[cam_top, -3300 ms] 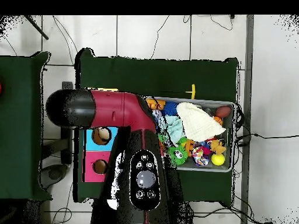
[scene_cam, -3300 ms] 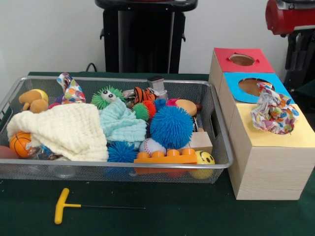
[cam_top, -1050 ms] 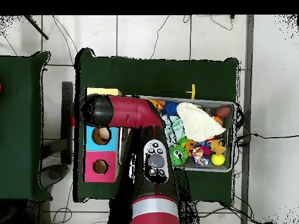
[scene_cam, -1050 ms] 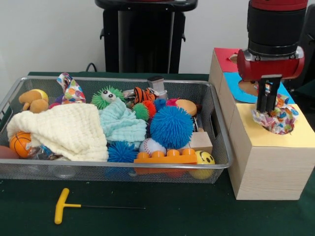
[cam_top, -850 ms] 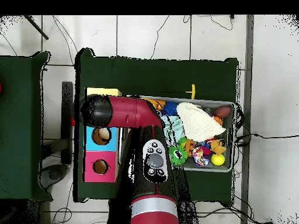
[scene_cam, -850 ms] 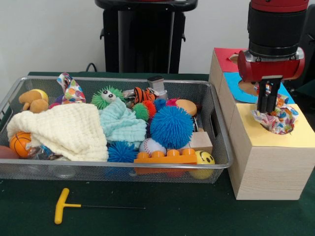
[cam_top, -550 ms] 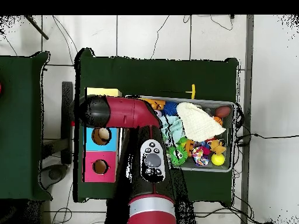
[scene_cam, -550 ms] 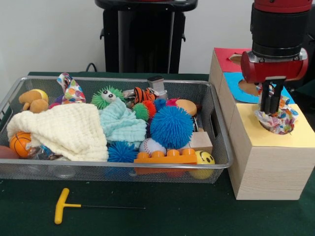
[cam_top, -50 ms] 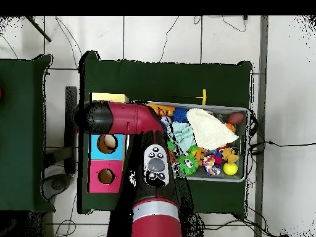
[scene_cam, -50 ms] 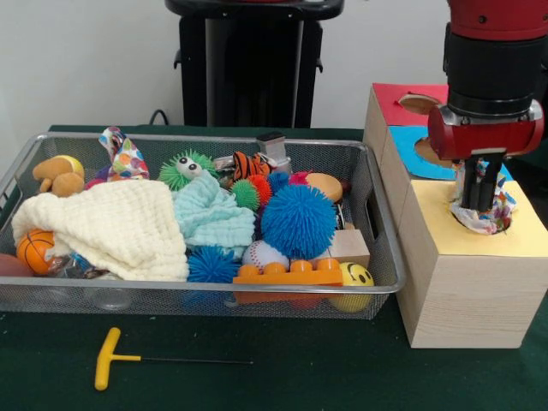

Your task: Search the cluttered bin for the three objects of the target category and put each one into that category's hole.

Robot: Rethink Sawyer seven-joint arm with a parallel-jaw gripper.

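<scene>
Front view, gripper (scene_cam, -50 ms: 479,204) pressed into patterned cloth (scene_cam, -50 ms: 490,216) at yellow box (scene_cam, -50 ms: 467,257) hole, finger spread unclear, hole hidden.

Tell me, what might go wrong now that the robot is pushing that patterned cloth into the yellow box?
The patterned cloth bunches over the hole of the yellow box with much of it still outside, so it might snag on the end effector and lift back out. In the bin, the cream cloth and mint cloth drape over toys, which could get dragged along.

No readable text, label, brand, number or sign is seen on anything in either view.
</scene>
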